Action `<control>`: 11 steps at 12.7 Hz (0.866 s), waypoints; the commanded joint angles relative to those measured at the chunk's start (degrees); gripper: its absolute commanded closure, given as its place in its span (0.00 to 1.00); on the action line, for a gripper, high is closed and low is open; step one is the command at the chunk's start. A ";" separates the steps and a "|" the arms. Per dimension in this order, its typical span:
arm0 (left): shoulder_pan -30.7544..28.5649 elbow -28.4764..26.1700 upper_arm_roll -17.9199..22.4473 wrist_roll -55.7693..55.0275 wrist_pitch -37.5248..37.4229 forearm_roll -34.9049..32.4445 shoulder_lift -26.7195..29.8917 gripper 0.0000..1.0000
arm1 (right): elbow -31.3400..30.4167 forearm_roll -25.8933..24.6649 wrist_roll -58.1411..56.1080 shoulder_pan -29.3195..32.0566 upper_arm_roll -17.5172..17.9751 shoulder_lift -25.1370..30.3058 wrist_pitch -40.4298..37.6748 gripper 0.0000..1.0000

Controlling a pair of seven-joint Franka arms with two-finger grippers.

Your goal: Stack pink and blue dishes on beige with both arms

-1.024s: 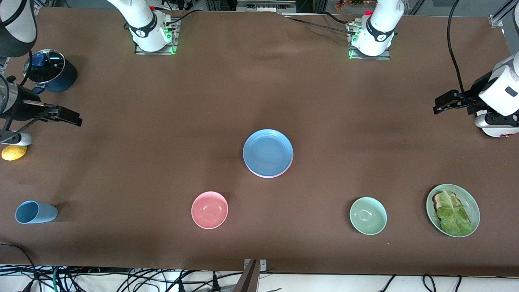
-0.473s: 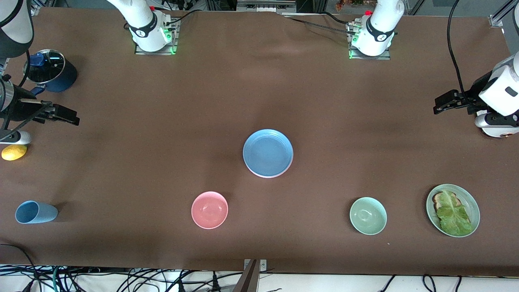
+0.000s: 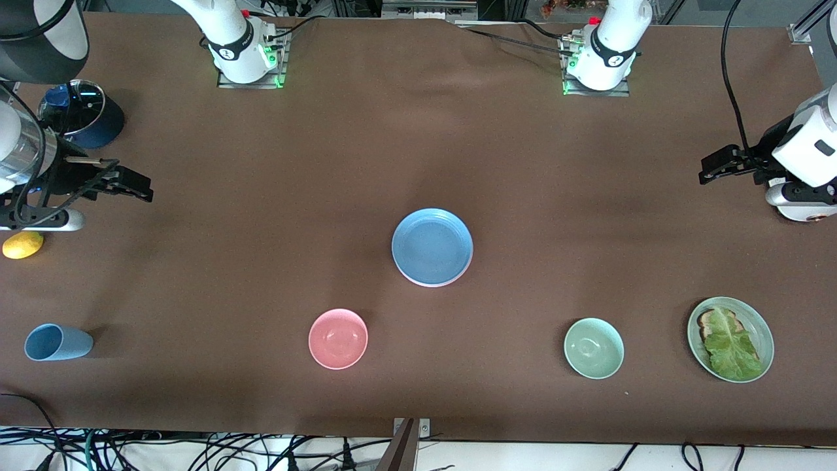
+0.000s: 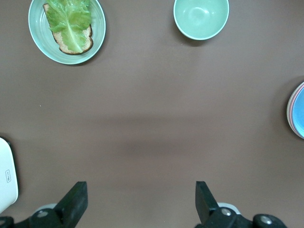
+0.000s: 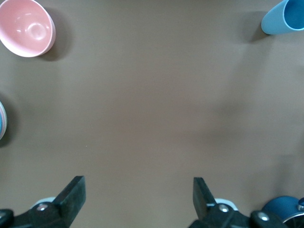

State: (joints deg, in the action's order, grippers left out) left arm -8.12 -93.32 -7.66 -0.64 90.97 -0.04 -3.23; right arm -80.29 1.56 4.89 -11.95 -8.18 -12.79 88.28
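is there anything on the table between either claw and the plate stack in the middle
Nothing visible. The blue plate tops the stack mid-table, with bare brown table between it and the open right claw, and likewise toward the open left claw. The pink bowl and green bowl sit nearer the front camera, off both paths.

Both arms have smooth white rounded casings with black bands near their bases, where small green lights glow on metal mounting plates. Black cables trail off them. Each ends in a black two-fingered pincer with silver screws.
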 commanded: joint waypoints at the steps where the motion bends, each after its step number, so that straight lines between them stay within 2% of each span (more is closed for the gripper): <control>1: 0.12 -0.19 0.10 1.08 0.26 0.39 0.41 0.00 | -0.21 -0.24 0.83 0.09 -0.17 1.01 -0.04 0.00; 11: 0.12 -0.19 0.10 1.08 0.26 0.39 0.50 0.00 | -0.21 -0.42 0.04 0.70 -0.52 0.92 -0.12 0.00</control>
State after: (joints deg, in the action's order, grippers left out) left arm -8.12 -93.32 -7.66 -0.64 90.97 -0.04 -3.23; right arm -80.23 1.48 5.04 -11.45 -8.93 -12.79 88.28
